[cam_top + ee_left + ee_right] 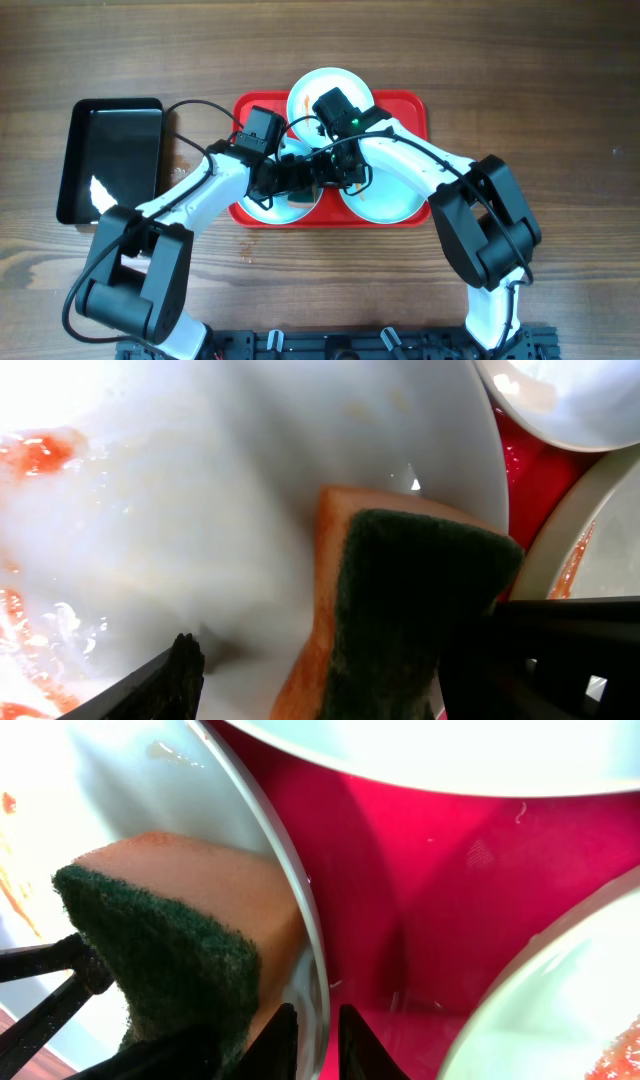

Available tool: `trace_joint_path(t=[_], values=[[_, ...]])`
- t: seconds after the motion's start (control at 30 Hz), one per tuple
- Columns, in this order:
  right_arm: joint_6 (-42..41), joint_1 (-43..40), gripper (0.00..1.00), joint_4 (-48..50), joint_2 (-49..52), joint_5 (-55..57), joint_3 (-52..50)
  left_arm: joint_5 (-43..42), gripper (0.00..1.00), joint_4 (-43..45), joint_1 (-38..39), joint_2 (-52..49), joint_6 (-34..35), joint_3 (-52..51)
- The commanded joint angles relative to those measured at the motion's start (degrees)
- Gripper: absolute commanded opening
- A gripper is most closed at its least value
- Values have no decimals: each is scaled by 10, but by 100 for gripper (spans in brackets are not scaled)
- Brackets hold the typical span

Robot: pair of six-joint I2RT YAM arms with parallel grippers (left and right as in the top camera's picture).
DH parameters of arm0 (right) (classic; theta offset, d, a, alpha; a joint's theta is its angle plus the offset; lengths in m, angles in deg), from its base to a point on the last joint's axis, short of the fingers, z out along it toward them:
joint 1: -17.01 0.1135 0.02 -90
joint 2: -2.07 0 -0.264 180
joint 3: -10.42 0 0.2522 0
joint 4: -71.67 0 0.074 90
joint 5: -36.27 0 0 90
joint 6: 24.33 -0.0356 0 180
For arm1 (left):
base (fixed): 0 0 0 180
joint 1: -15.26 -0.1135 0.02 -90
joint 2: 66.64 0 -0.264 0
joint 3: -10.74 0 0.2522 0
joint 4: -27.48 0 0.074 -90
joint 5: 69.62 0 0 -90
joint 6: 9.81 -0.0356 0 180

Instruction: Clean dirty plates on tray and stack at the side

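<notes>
The red tray (415, 105) carries three pale plates: one at the back (315, 85), one front right (390, 200) and one front left (268, 210). My left gripper (300, 178) is over the front-left plate (250, 480), which has orange smears (35, 455). This gripper (340, 660) is closing on an orange sponge with a green scouring pad (410, 590), which stands on edge on the plate. My right gripper (318, 1035) is shut on the same plate's rim (300, 920), one finger on each side, next to the sponge (170, 910).
A smaller black tray (110, 130) lies left of the red one. The two arms cross closely over the tray's middle. Bare wooden table (560, 90) surrounds both trays.
</notes>
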Motion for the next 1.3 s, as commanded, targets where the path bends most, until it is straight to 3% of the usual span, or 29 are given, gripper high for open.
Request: trace_joint_path(t=[0.0,0.1,0.33,0.5,0.8,1.1,1.27], values=[[-3,2,16,3,17,-14,-6,-7,71,5,6,-13,-7,-3],[-3,2,16,3,17,-14,-6,0,54,4,6,-13,-7,-3],[0,2,16,-5,17,-13,-6,94,33,-21,5,-12,-7,-3],[0,2,16,-6,17,-13,-6,96,22,-42,-8,-4,-7,3],[0,2,16,-6,17,-13,-6,113,23,-93,-35,57,-13,25],[0,2,16,-6,17,-13,-6,97,52,-108,-36,70,-13,25],[0,2,16,-6,17,-13,-6,54,55,-101,-35,70,-13,24]])
